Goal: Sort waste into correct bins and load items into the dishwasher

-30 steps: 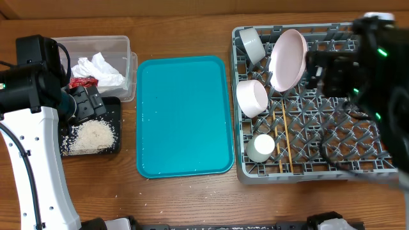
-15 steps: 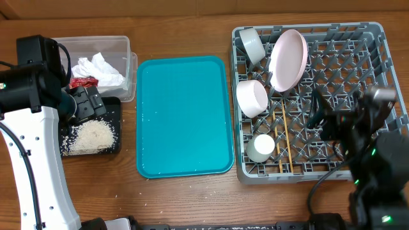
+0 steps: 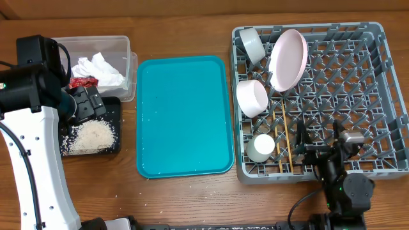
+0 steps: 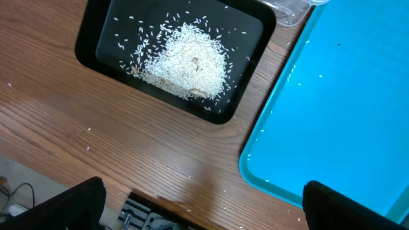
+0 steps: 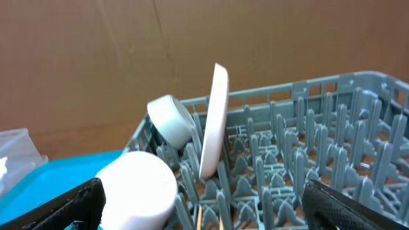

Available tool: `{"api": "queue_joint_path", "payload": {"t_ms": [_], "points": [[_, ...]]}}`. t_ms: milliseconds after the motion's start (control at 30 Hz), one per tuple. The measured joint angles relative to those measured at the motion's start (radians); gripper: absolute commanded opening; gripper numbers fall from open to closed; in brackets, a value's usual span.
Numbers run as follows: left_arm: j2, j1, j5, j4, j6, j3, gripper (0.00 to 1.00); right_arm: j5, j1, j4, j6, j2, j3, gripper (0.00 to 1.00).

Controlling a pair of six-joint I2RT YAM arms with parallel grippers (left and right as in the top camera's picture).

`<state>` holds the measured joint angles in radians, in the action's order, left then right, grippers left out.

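Left gripper (image 4: 203, 185) is spread wide with nothing in it. In its wrist view there's only bare wooden table (image 4: 96, 147) between the fingers. The shallow black rectangular tray (image 4: 89, 45) sits just ahead of it. The loose whitish rice-like crumbs (image 4: 188, 61) are heaped in the middle of it, and a few strays lie on the wood around it. The big teal serving tray (image 4: 345, 96) is just beside the black tray, off to the right in that view.

From overhead, the clear rectangular plastic tub (image 3: 121, 48) sits right behind the black tray. It holds the crumpled white paper napkin (image 3: 99, 69). The crumpled shiny red wrapper (image 3: 82, 82) is at the tub's front edge, partly hidden by the left arm, so I can't tell if it's fully inside.

Right gripper (image 3: 318, 137) is wide open and empty too, hanging over the near edge of the large square grey plastic dish rack (image 3: 383, 76). Everything loaded is on the rack's left side:
- The small white cup (image 3: 261, 147) is near the front corner.
- The two thin wooden chopsticks (image 3: 281, 137) lie flat between the cup and the gripper.
- The front white bowl (image 3: 251, 97) is behind the cup.
- The back white bowl (image 3: 252, 45) is at the far corner.
- The round pale pink plate (image 3: 287, 59) stands on edge among the pegs, well ahead of the fingers.
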<state>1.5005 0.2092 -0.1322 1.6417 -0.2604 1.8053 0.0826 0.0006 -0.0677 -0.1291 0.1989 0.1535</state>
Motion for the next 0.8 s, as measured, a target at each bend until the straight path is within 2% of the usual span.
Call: {"api": "queue_joint_path", "payload": {"t_ms": [300, 800], "points": [[0.0, 0.0, 0.0, 0.0, 0.0, 0.0, 1.0, 0.003, 0.0, -0.013, -0.001, -0.178, -0.135, 1.0], [0.0, 0.0, 0.0, 0.0, 0.0, 0.0, 1.0, 0.007, 0.0, -0.012, 0.0, -0.184, -0.135, 1.0]]}}
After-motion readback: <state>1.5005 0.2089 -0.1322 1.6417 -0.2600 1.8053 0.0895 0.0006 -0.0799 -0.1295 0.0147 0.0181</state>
